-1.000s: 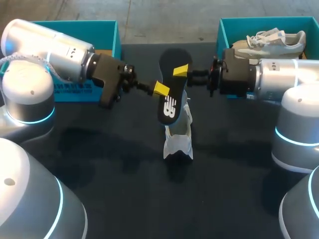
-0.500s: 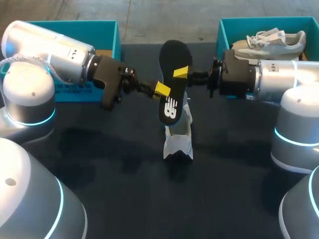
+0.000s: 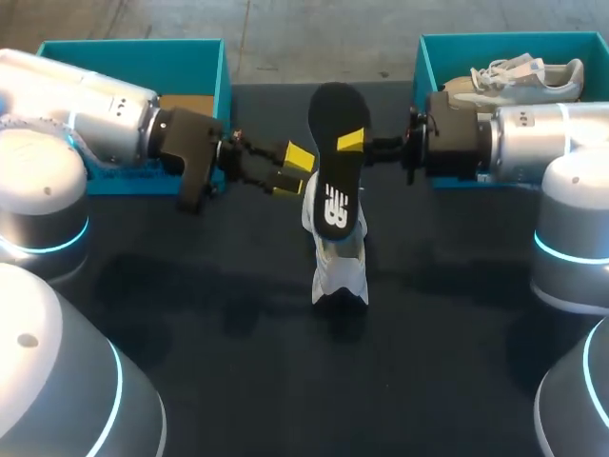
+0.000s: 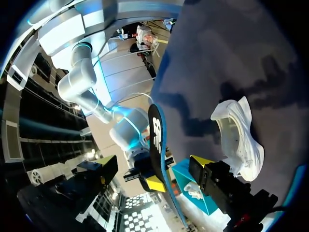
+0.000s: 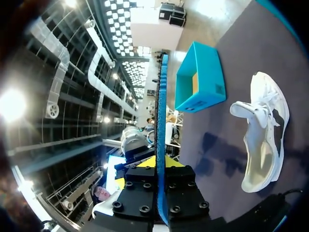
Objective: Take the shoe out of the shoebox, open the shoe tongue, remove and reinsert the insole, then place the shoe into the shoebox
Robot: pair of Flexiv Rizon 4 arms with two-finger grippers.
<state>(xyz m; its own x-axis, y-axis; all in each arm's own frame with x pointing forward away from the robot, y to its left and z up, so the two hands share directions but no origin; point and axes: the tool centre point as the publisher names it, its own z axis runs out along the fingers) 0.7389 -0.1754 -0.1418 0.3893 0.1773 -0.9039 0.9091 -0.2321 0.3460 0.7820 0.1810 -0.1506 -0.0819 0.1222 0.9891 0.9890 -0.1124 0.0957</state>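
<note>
A black insole hangs upright over the table's middle, with my right gripper shut on its upper part. In the right wrist view the insole's blue edge runs straight out from between the gripper fingers. My left gripper stands open just left of the insole, not touching it. From the left wrist the insole shows edge-on ahead of the open gripper. The white shoe stands on the dark table below, mouth open.
A teal shoebox sits at the back left behind my left arm, seen also as a teal box. Another teal box at the back right holds a second pale shoe.
My left gripper has opened, let go of the insole and drawn back just a little to the left. The insole stays in my right gripper and has shifted slightly right.
</note>
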